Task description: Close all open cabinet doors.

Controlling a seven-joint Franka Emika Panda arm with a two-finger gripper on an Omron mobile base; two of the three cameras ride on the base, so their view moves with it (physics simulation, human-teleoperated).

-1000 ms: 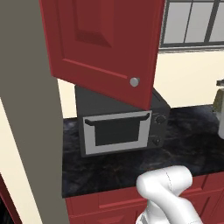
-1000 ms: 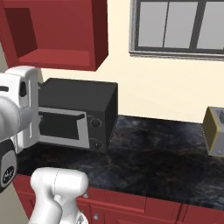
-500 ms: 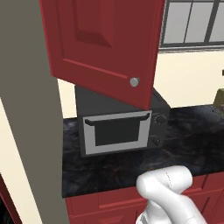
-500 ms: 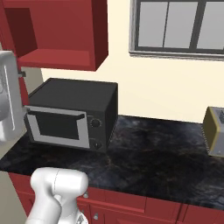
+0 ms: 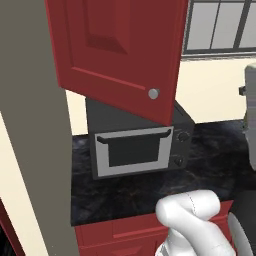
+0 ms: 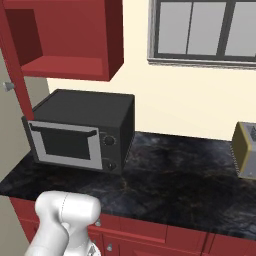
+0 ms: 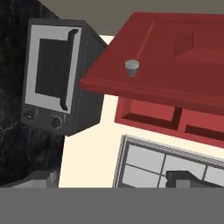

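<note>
One dark-red cabinet door (image 5: 120, 55) stands swung out from the wall cabinet, its silver knob (image 5: 153, 93) at the lower right corner. From the right base view this cabinet door (image 6: 12, 70) is edge-on at the far left, beside the open cabinet box (image 6: 70, 45). In the hand view the cabinet door (image 7: 175, 65) and its knob (image 7: 131, 67) lie ahead of my gripper (image 7: 113, 180), at a distance. The gripper is open and holds nothing, its tips wide apart at the bottom of that view.
A black microwave (image 6: 80, 135) sits on the dark stone counter (image 6: 175, 180) under the cabinet. A toaster (image 6: 245, 150) stands at the counter's right end. A grey-framed window (image 6: 205, 30) is on the wall to the right. A tall grey panel (image 5: 30, 125) rises on the left.
My arm, which covered the left side of the right base view, has swung out of that view. The door, the microwave and the toaster have not moved.
</note>
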